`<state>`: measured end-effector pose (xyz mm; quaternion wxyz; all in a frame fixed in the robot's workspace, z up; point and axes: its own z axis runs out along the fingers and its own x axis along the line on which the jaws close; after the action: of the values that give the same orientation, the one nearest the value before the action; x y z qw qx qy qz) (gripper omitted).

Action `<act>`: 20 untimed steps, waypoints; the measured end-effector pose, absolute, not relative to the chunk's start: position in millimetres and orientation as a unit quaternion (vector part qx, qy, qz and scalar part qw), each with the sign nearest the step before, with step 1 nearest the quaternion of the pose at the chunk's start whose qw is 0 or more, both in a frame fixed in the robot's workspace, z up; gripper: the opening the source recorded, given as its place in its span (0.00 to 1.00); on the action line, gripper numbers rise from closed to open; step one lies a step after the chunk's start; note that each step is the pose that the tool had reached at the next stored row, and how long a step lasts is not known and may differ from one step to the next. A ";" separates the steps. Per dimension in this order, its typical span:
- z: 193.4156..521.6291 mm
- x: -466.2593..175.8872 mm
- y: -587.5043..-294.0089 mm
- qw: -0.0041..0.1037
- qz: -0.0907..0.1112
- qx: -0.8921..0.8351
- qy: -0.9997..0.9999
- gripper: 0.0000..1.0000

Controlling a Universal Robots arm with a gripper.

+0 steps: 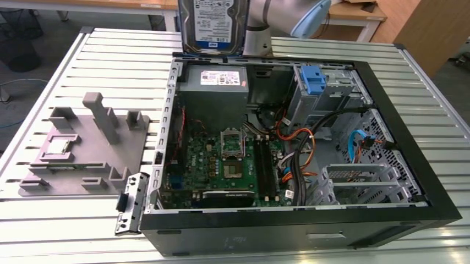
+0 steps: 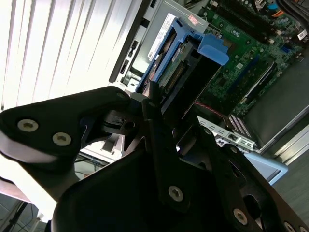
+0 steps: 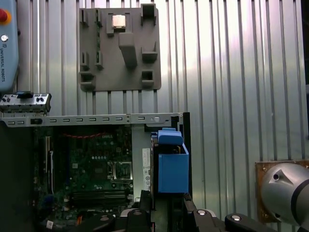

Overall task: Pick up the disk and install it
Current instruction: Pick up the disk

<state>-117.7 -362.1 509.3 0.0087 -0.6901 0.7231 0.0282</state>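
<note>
Carry step, we judge: the gripper (image 2: 166, 113) is clamped on the disk (image 1: 209, 25), which is held on edge above the back rim of the open computer case (image 1: 294, 231), just over the power supply (image 1: 214, 82). Not seated yet. We reckon the install calls for squaring the blue frame to the drive bay (image 1: 312, 82) and clearing the cables (image 1: 323, 124). The case lies on a slatted metal table (image 1: 110, 60), with a grey fixture plate (image 1: 88, 143) at the exterior view's left. Wooden furniture (image 1: 426, 27) stands behind.

Exterior view obliquely above the open computer case (image 1: 294, 231); both wrist views downward onto its motherboard (image 2: 251, 63)
</note>
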 end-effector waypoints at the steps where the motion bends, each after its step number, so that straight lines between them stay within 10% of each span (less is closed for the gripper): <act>1: 509.3 -116.3 -362.1 0.009 0.028 -0.690 0.723 0.35; 20: 509.3 -106.1 -362.0 0.009 0.028 -0.690 0.723 0.35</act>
<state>-106.1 -362.0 509.3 0.0087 -0.6901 0.7231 0.0282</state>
